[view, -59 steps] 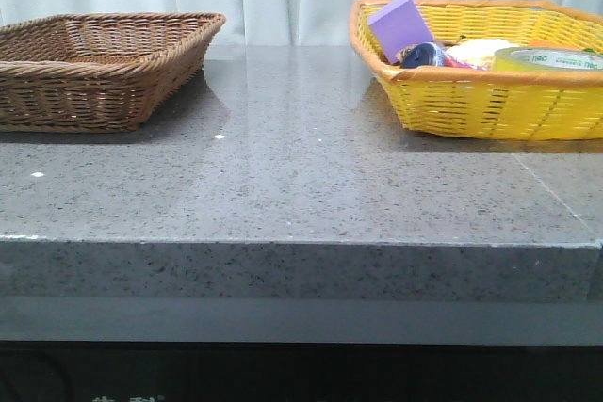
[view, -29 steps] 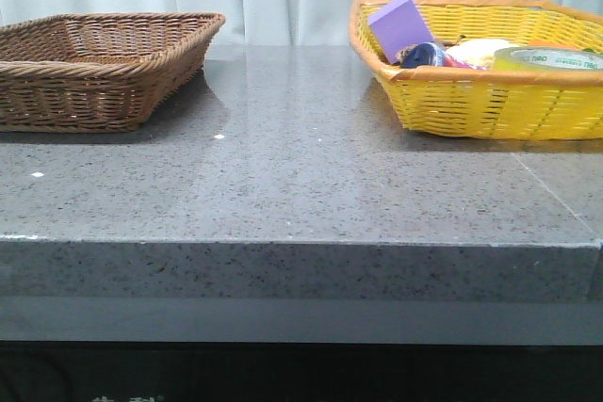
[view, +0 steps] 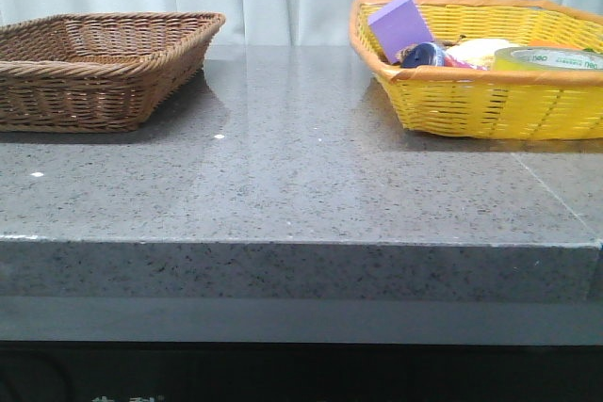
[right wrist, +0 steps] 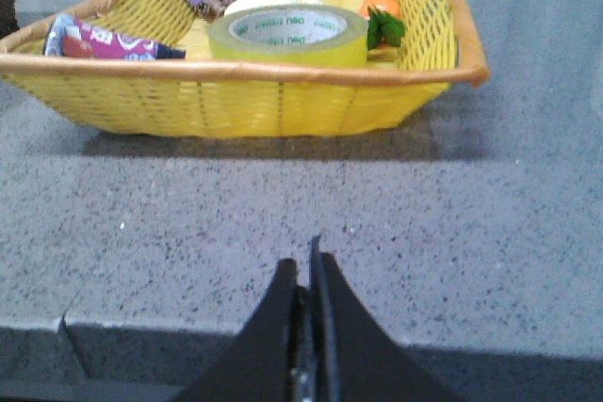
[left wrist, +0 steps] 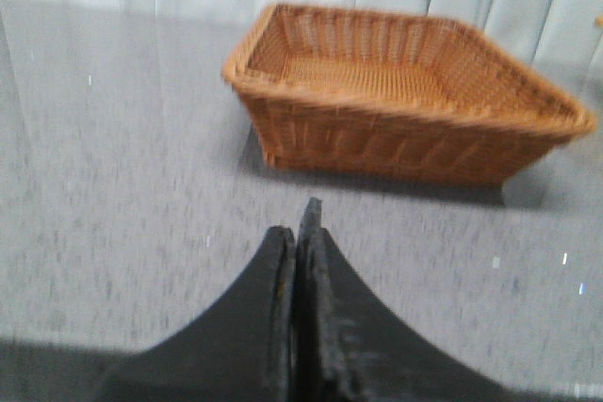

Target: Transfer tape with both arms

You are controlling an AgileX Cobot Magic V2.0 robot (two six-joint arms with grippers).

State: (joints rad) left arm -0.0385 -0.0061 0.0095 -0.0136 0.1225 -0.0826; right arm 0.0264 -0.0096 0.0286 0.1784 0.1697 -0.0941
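Observation:
The yellow tape roll (view: 548, 57) with a white, green-lettered core lies flat in the yellow basket (view: 490, 105) at the table's back right; it also shows in the right wrist view (right wrist: 288, 35). My right gripper (right wrist: 302, 265) is shut and empty, over the table's front edge, well short of the basket (right wrist: 236, 101). My left gripper (left wrist: 296, 228) is shut and empty, above the grey table some way from the brown wicker basket (left wrist: 405, 101). Neither gripper shows in the front view.
The brown basket (view: 94, 68) stands at the back left. The yellow basket also holds a purple block (view: 400, 25), a dark tube (right wrist: 104, 44), a white object (view: 480, 47) and an orange item with green leaves (right wrist: 382, 7). A curtain hangs behind.
The yellow basket and its contents have not shifted in the front view. The brown basket has not moved.

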